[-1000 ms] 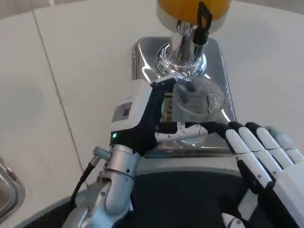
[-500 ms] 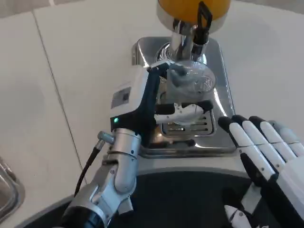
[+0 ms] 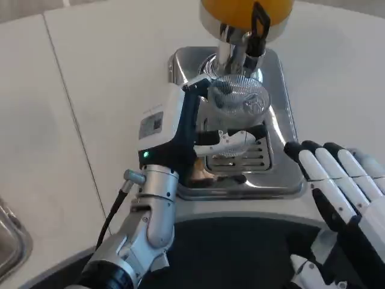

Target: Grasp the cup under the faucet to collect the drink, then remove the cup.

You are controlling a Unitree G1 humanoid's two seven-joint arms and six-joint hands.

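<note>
Right now the left hand (image 3: 198, 135) has the clear plastic cup (image 3: 239, 102) gripped from the side, fingers wrapped round its lower wall, and it holds it over the steel drip tray (image 3: 283, 162) with the rim just beneath the chrome faucet (image 3: 231, 57) of the orange drink dispenser (image 3: 246, 12). From where I stand the cup looks empty, though the plastic is so clear I would not swear to it. The step in hand, as I judge it, is getting the cup squarely under the spout and holding it there for the pour. To do that well the left hand wants to keep the cup upright, its mouth centred under the outlet rather than off to one edge, and the grip firm but not so hard that the thin wall buckles. The black tap lever (image 3: 258, 21) above will need pressing, and the cup should not drift while that happens. The right hand (image 3: 346, 192) sits well apart, low at the near right, its white and black fingers stretched out straight and lying close side by side, touching nothing and holding nothing. It looks the likelier one to reach for the lever.
</note>
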